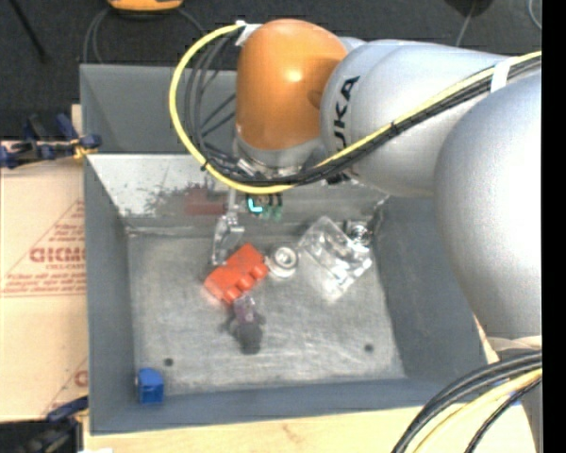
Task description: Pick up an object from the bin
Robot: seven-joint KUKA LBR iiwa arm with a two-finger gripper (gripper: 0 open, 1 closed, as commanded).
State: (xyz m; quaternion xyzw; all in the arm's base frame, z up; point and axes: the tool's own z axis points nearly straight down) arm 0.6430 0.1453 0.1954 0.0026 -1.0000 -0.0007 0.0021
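My gripper [224, 245] hangs below the orange wrist cover, near the back middle of the bin. Its tip comes down at the upper left edge of a red-orange ridged block [236, 275], which lies flat on the bin floor. A small dark grey-purple piece [247, 325] lies just in front of the block. To the block's right rests a small white round cap [283, 261].
A clear plastic piece [335, 255] lies right of the cap, near the back wall. A small blue cube [149, 385] sits in the front left corner. The arm and its cables cover the bin's back right.
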